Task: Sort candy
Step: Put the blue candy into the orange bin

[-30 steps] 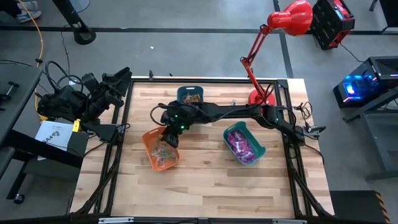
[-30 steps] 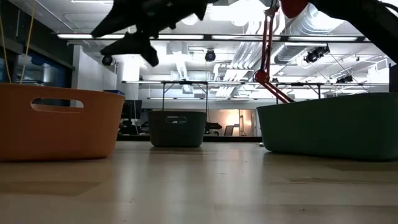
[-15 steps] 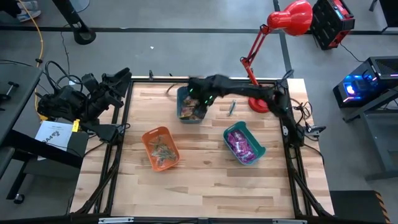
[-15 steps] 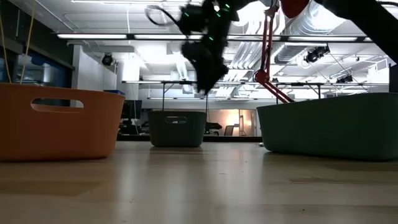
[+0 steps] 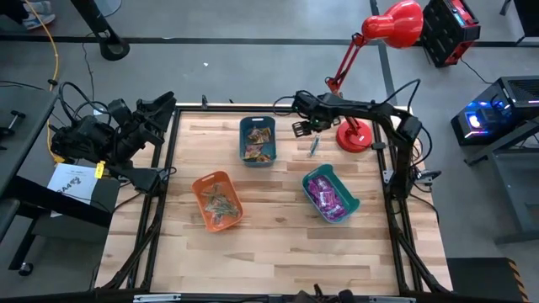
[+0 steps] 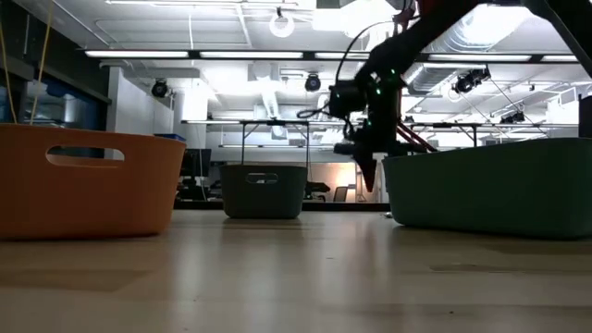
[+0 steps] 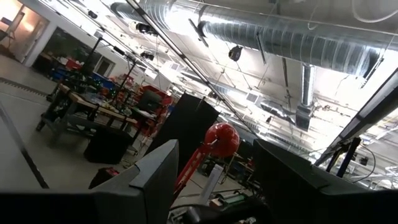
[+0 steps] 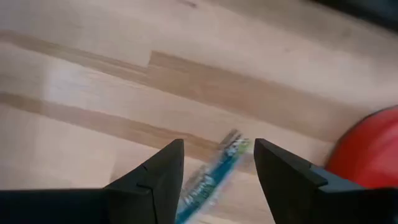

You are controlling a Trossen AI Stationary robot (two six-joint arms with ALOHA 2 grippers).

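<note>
**Right arm over a stray stick candy**

Right gripper (image 5: 305, 126) is hovering, fingers parted and empty, above the thin greenish stick-like candy (image 5: 313, 146) lying on the wooden table (image 5: 278, 236) (beside the red lamp base (image 5: 354, 136)). Left gripper (image 5: 160, 108) is waiting off-table, fingers spread.

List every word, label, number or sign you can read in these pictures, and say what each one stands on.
None can be read.
White sheet beside the left arm: dark print, too small to read.
Candy stick on the table, under the right gripper: printed wrapper, too blurred to read.
Wrappers in the three bins: too small to read.
</note>
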